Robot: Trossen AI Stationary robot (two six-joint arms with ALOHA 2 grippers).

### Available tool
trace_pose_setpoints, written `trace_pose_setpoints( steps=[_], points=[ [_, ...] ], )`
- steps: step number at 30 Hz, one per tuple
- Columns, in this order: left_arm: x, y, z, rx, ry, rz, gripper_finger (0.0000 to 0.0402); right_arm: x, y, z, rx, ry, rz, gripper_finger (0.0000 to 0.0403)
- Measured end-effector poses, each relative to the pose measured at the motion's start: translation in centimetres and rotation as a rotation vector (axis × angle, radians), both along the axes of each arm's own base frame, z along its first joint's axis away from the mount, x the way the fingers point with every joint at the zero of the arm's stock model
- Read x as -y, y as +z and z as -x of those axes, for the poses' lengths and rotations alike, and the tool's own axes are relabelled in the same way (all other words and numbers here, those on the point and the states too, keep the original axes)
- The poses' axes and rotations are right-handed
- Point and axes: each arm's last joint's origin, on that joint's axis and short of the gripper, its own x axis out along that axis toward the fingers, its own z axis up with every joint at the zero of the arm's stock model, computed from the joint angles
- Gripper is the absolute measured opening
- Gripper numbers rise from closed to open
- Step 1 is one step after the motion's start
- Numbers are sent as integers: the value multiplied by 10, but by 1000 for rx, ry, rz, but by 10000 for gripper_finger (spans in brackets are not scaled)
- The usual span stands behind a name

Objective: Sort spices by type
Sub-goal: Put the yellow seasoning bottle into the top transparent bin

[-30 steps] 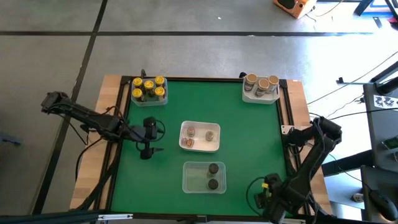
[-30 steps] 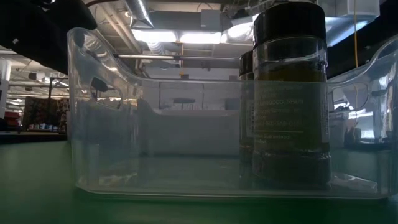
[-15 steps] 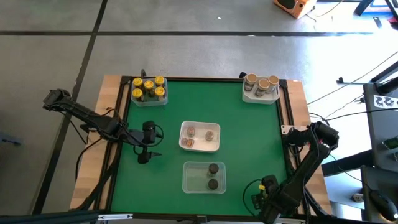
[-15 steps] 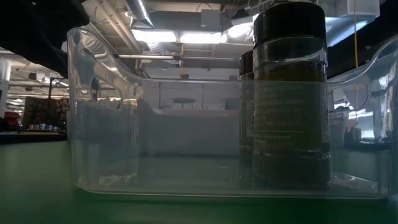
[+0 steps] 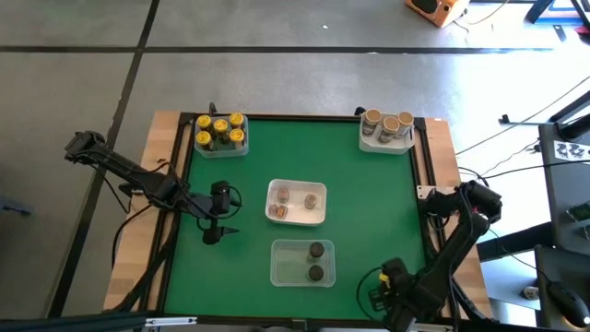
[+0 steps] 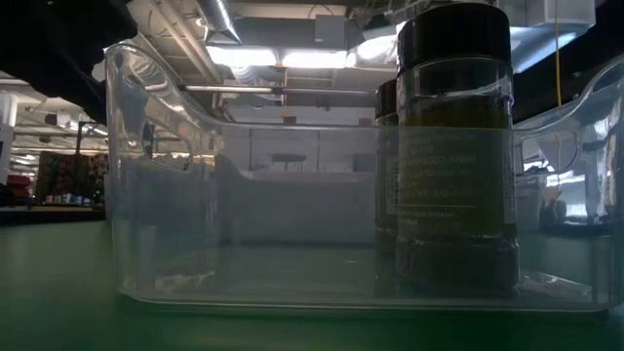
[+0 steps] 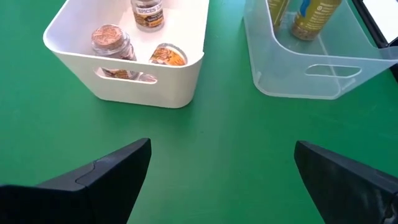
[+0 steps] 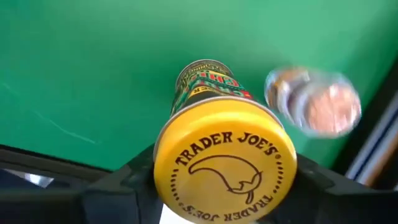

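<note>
My right gripper [image 8: 225, 186] hangs over the table's near right corner [image 5: 392, 279], shut on a yellow-lidded spice jar [image 8: 224, 165]. A brown-lidded jar [image 8: 314, 99] stands beside it on the green mat. My left gripper [image 5: 214, 229] waits open at the table's left, facing the white bin [image 7: 130, 56]. That bin holds three brown-lidded jars, two upright and one lying on its side. The clear bin [image 5: 302, 263] holds two dark-lidded jars [image 6: 453, 146]. Yellow-lidded jars fill the far left bin [image 5: 221, 135], and tan-lidded jars fill the far right bin [image 5: 387, 130]. My right gripper pinches the jar's yellow lid between its two fingers, one on each side of the rim [image 8: 160, 168]. The fingers come from above, pointing down. The jar stays upright below them, its base toward the green mat. Whether the base rests on the mat, I cannot tell.
The table's dark frame [image 8: 56, 165] runs close by the held jar. The clear bin [image 7: 311, 68] is to the right of the white bin in the left wrist view, with bare mat before my left gripper. Cables and a cabinet lie beyond the table's right edge [image 5: 562, 184].
My right gripper has sunk a little over the near right corner and its wrist has turned slightly. Bins and jars on the table have kept their places.
</note>
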Motion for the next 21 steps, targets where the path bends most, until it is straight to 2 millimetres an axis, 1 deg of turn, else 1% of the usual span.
trace_pose_setpoints(
  steps=[3,6,10,16,18,21],
  points=[
    [0,0,0,4,2,4,392,3,10,-6,21,46,25,223],
    [0,0,0,4,9,13,392,9,28,-17,35,106,44,223],
    [0,0,0,4,8,12,392,26,57,-42,132,194,105,223],
    [0,0,0,2,27,35,392,65,100,-89,328,380,240,223],
    [0,0,0,2,27,34,392,81,110,-105,381,441,302,223],
    [0,0,0,0,26,30,392,107,118,-128,424,533,378,223]
  ],
)
